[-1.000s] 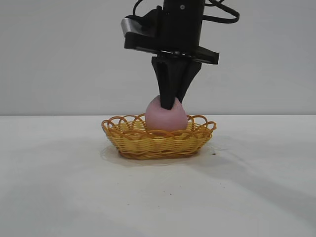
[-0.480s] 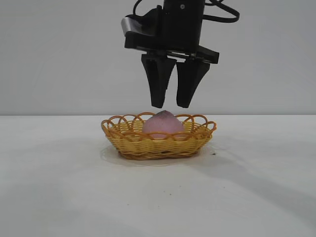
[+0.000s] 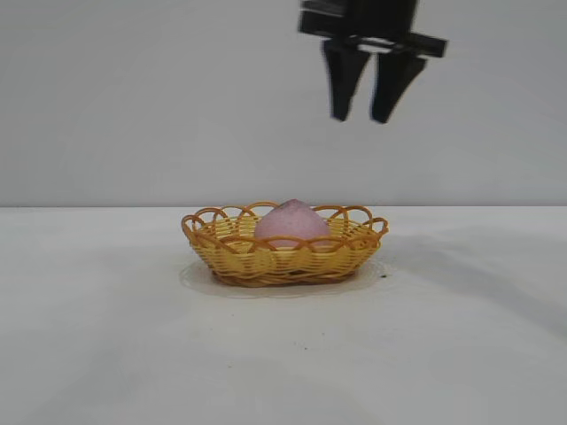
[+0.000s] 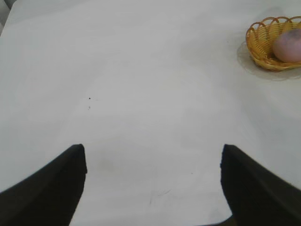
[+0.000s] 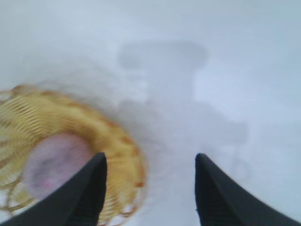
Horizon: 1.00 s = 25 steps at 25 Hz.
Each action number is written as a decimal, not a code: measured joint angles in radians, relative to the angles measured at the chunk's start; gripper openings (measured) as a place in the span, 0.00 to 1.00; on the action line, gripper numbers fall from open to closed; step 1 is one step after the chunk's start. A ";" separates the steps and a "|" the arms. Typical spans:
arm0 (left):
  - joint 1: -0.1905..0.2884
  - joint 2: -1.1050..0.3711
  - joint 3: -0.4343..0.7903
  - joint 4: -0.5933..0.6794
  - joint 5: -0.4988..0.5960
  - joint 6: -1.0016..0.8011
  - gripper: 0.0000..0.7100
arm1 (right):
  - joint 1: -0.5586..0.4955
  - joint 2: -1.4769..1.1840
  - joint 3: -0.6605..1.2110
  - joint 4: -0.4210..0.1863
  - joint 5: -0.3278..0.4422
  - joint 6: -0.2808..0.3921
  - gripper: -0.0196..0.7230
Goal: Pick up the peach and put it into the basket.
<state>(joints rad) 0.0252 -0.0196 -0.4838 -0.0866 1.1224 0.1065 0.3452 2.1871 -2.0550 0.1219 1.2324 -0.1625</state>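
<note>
Resting inside the basket [image 3: 285, 246], the peach [image 3: 291, 222] sits near its middle with its pointed tip up, its pink dome rising just above the looped rim. Nothing touches it. The basket itself stands on the white table [image 3: 106, 336], about midway across it in the exterior view and nearer the far edge than the near one.

The right gripper [image 3: 365, 113] hangs well above the basket and off to the right of it, pointing downward, its two dark fingers parted with clear air between them and nothing held. From its own wrist camera the fingers [image 5: 84, 193] frame bare table and the basket's rim, with the peach off to one side rather than between them.

The left gripper [image 4: 153, 188] is parked low over the table far from the basket, its fingers spread wide and empty; the basket shows only at the far corner of its view.

Judging from this, the task's main work looks done: the fruit is in the basket and released. What seems left is only for the right arm to clear away to a resting place, provided the peach stays settled and does not roll against the rim.
</note>
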 joint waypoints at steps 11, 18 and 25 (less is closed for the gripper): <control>0.000 0.000 0.000 0.000 0.000 0.000 0.73 | -0.248 0.000 -0.002 0.013 0.006 -0.003 0.49; 0.000 0.000 0.000 0.000 0.000 0.000 0.73 | -0.265 -0.008 0.000 0.032 0.007 -0.005 0.49; 0.000 0.000 0.000 0.000 0.000 0.000 0.73 | -0.265 -0.228 0.171 0.018 0.007 -0.005 0.49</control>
<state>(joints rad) 0.0252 -0.0196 -0.4838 -0.0866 1.1224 0.1065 0.0800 1.9588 -1.8838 0.1395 1.2399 -0.1675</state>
